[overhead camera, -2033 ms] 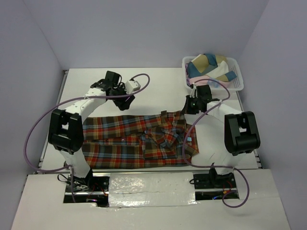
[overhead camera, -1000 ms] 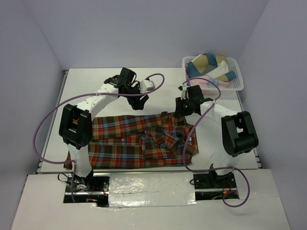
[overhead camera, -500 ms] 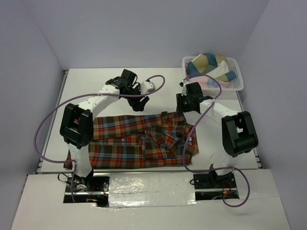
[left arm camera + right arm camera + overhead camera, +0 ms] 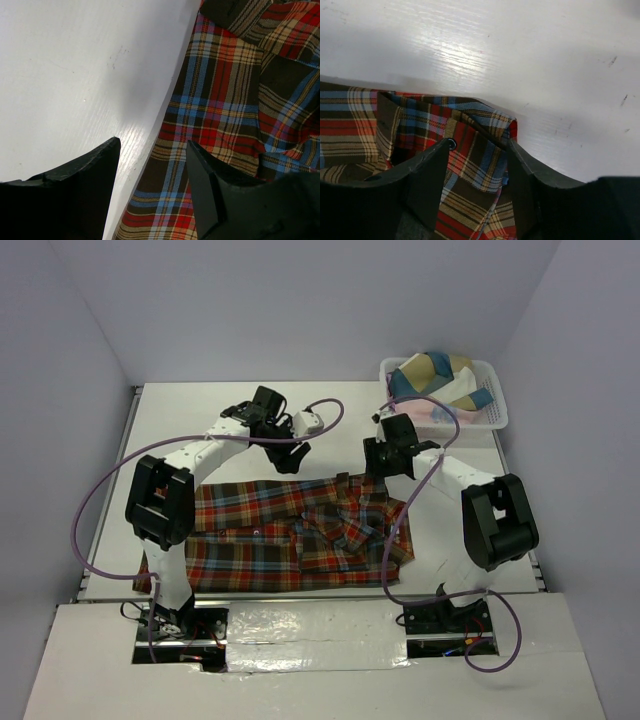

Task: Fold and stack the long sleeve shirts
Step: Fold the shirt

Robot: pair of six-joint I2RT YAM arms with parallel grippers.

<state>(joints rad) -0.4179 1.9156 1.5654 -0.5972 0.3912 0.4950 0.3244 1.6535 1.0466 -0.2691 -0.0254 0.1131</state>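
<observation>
- The plaid shirt (image 4: pixel 290 535) lies spread on the surface (image 4: pixel 170 410), near the arms.
- Right tool (image 4: pixel 477 145) has widened, spread over the collar (image 4: pixel 470 114), pinching nothing.
- Left tool (image 4: pixel 152 150) spread above the shirt's far edge.
- Basket (image 4: pixel 497 418) stands at the far right corner.

Plaid shirt (image 4: pixel 290 535) — its left end hidden behind the left arm (image 4: pixel 160 505).

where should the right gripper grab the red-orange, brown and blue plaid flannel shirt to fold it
Grip the doubled collar edge at the far right end of the red-orange, brown and blue plaid flannel shirt. The rest lies flat on the white table; the collar looks raised, so drop the open right gripper straight down astride it.
</observation>
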